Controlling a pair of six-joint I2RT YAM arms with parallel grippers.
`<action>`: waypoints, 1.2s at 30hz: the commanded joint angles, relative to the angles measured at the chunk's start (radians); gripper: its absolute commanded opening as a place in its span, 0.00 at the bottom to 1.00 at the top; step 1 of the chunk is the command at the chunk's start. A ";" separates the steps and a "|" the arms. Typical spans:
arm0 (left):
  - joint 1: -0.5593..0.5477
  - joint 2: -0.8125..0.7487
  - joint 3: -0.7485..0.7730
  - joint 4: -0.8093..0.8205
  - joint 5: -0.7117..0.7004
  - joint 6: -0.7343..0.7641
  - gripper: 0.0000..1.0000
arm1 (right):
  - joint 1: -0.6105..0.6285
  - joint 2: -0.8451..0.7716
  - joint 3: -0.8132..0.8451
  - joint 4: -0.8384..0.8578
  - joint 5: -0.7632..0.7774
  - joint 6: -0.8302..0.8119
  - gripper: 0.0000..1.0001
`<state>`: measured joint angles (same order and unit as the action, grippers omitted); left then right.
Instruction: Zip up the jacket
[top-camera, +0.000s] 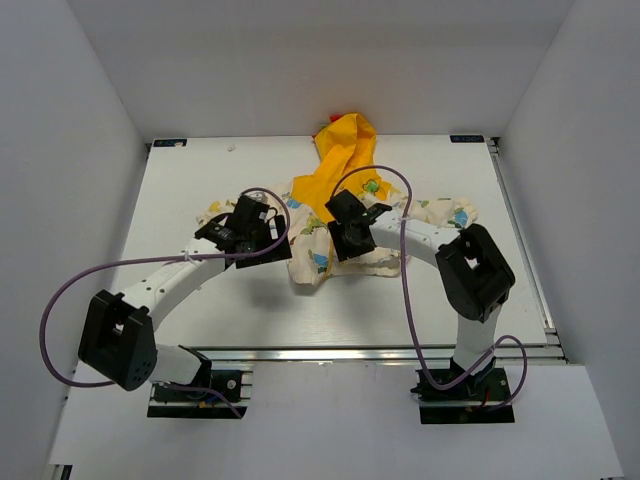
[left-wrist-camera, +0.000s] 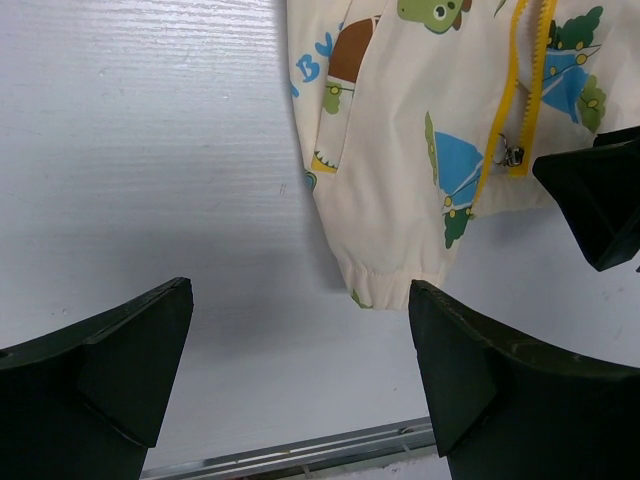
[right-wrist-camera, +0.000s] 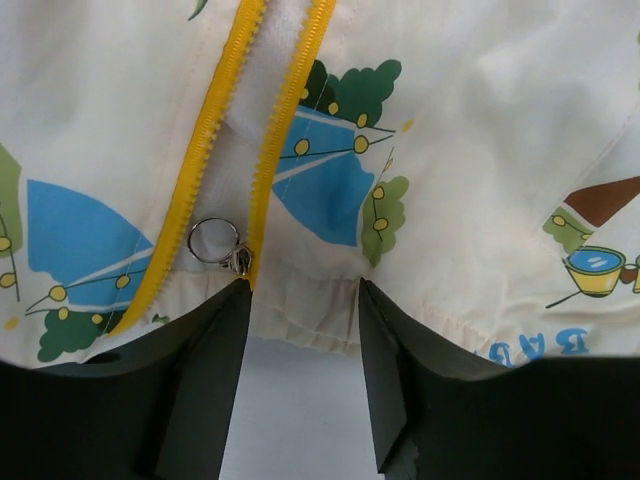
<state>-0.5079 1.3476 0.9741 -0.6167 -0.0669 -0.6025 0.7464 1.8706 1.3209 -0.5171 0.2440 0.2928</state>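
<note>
Jacket (top-camera: 340, 215) lies unzipped mid tabletop (top-camera: 200, 180), hood toward the far edge. Right hand (right-wrist-camera: 300, 290) is apart, straddling the hem beside the zipper pull (right-wrist-camera: 215, 242), probably to anchor it. Left hand (left-wrist-camera: 300, 290) hangs wide apart, empty.

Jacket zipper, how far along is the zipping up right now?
Done: the jacket lies front up on the table. In hand: the right claw straddles the bottom hem beside the ring pull, not visibly pinching it; the left claw hangs open over bare table. Left: the whole zip, since the pull sits at the bottom and the yellow zipper strips stand apart above it.
</note>
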 joint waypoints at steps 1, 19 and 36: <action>-0.001 0.005 0.015 0.015 0.001 -0.003 0.98 | -0.002 0.041 0.034 0.029 0.020 0.020 0.52; -0.001 0.051 0.037 0.028 0.027 -0.010 0.98 | -0.002 -0.008 0.034 0.037 0.093 0.025 0.00; -0.001 0.065 0.014 0.048 0.061 -0.048 0.98 | -0.001 -0.399 -0.377 0.063 -0.230 -0.064 0.00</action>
<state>-0.5079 1.4040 0.9810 -0.5961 -0.0338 -0.6373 0.7456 1.4883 1.0260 -0.4587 0.1230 0.2634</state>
